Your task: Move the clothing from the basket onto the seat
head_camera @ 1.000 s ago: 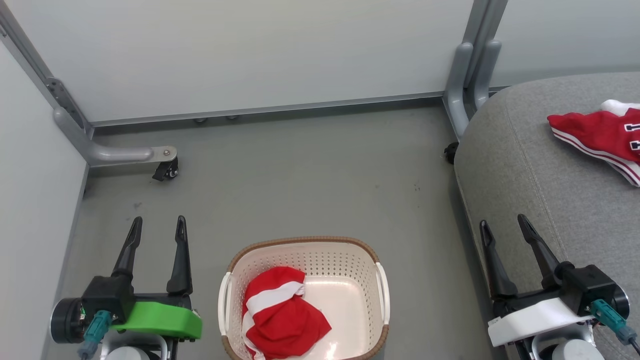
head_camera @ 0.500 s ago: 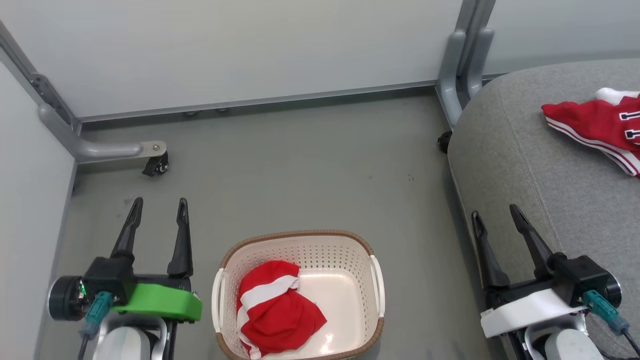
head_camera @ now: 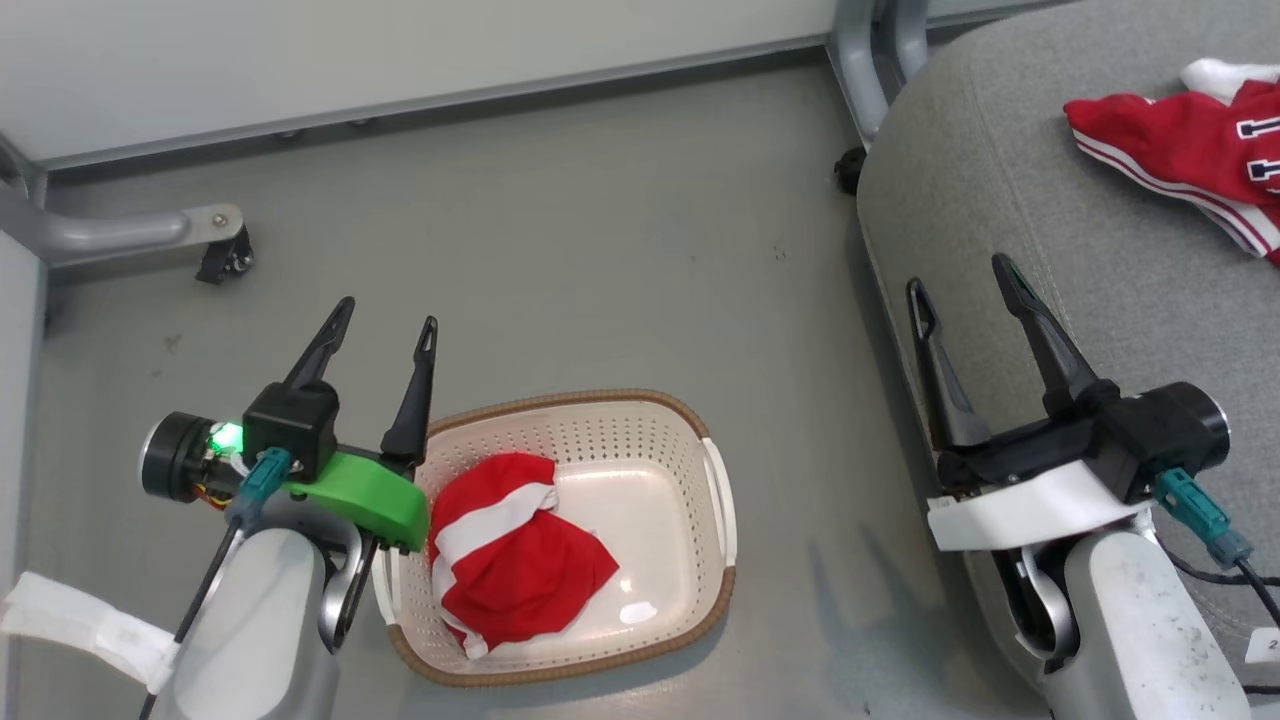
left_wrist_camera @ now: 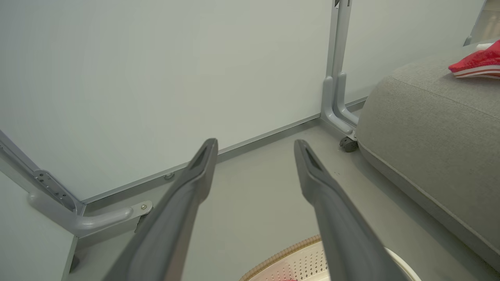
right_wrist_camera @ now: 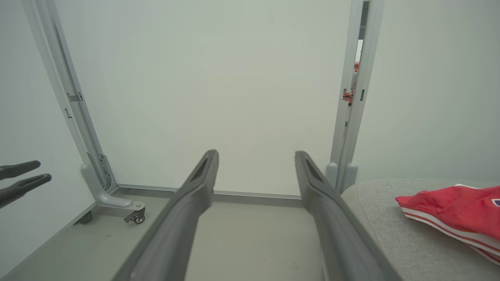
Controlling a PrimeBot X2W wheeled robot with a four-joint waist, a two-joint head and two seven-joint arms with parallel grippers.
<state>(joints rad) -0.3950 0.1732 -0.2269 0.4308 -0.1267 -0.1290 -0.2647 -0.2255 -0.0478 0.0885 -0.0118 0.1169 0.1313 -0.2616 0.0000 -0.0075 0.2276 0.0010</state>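
While garment [head_camera: 515,550] lies in basket [head_camera: 600,398], left end effector [head_camera: 388,312] hovers beside it, right end effector [head_camera: 957,273] near seat [head_camera: 1050,190], both spread.

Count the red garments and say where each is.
2: a striped red piece in the basket, and a lettered red jersey on the seat. More may hide underneath.

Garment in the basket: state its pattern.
The garment is red with broad white stripes; clearest in head view.

lettering: black-and-white characters on the red jersey [head_camera: 1170,150], cut off by the picture's edge, not readable
digit: a white tag [head_camera: 1266,646] at the lower right corner bears what looks like "2", the rest cut off
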